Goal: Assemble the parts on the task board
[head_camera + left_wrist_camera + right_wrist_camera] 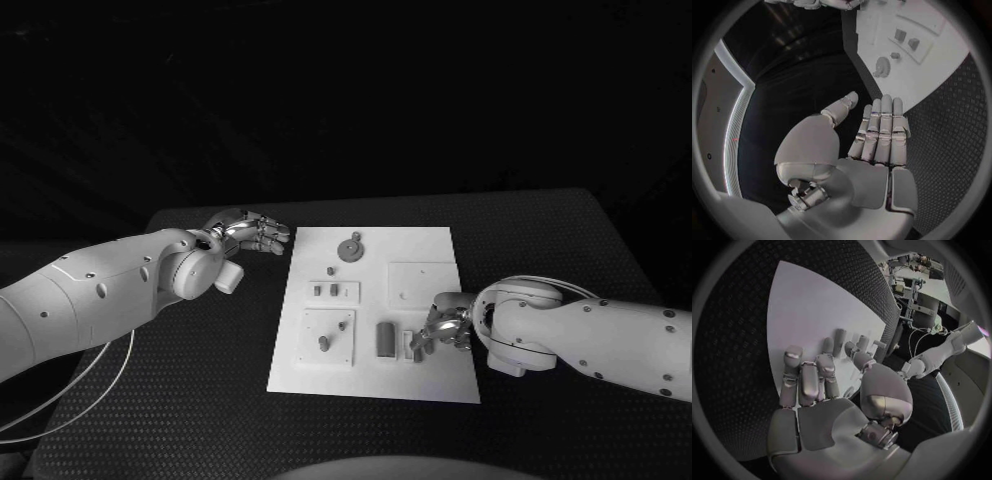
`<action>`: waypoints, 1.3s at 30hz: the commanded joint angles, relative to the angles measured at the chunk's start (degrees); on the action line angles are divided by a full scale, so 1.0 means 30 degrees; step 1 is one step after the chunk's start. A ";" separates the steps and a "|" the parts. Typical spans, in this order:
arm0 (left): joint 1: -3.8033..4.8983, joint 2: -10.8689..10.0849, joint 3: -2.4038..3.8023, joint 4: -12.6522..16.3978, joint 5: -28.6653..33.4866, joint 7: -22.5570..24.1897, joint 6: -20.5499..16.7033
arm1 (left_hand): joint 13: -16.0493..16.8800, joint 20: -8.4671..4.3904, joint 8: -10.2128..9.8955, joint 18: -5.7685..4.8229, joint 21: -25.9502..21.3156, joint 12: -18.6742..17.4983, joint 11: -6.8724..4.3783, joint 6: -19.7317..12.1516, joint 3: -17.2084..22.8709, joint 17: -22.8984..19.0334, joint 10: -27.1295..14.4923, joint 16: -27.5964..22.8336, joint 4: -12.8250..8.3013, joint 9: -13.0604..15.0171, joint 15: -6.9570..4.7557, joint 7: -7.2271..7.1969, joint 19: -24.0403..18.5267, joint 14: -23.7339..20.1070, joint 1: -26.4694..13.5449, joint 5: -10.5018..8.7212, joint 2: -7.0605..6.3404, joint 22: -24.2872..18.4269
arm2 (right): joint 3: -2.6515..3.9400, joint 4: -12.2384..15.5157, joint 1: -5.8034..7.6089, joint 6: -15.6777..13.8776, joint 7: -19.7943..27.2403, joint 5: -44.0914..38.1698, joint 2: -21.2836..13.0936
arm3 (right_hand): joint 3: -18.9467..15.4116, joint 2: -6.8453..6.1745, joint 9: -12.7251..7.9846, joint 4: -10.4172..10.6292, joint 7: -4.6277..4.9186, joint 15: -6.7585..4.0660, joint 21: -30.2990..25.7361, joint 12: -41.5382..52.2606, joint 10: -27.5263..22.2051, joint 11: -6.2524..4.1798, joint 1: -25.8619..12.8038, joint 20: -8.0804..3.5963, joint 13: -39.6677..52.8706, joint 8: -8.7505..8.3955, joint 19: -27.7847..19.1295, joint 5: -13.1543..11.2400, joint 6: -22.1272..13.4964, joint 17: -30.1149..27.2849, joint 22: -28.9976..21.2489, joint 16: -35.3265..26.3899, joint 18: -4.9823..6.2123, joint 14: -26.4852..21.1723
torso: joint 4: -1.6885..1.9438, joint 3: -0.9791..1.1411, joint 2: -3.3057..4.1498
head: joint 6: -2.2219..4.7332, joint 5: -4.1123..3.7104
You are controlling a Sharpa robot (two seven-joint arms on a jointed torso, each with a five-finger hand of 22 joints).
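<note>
The white task board (378, 372) lies in the middle of the black table. On it are a gear-shaped part (351, 247), two small parts (329, 290) in a raised block, a peg (325, 342) on the lower left block and a dark oblong part (385, 338). My right hand (444, 325) is low over the board's right side, its fingertips at several small upright parts (415, 346). In the right wrist view the right hand (820, 390) reaches to these parts (841, 339); whether it pinches one is unclear. My left hand (253, 232) hovers off the board's far left corner, fingers straight and empty (876, 135).
The left wrist view shows the board (948, 65) ahead of the fingers, with the gear (881, 66) near its edge. A cable (87, 385) loops over the table at the left. Dark table surface (188, 400) surrounds the board.
</note>
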 commanded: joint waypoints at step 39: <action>0.0012 -0.0001 0.0011 0.0004 0.0103 0.0084 0.0337 | -0.0023 0.0007 0.0083 -0.0026 0.0068 0.0035 0.0046 -0.0101 0.0040 0.0099 -0.0061 -0.0117 0.0136 0.0001 0.0132 -0.0064 -0.0150 -0.0005 -0.0171 0.0084 0.0018 -0.0007 | -0.0075 -0.0594 -0.0331 0.0922 -0.0084 -0.1577 0.0026 | -0.0255 0.1652 0.0289 -0.1580 -0.0006 0.0014 0.0176 -0.0213 0.0341 0.0007 0.1738 0.0040 0.0232 -0.0442 -0.0147 0.0017 0.0287 -0.0018 0.0324 -0.0180 0.0296 0.0023 | -0.0005 0.0008 -0.0005 | -0.0054 -0.0074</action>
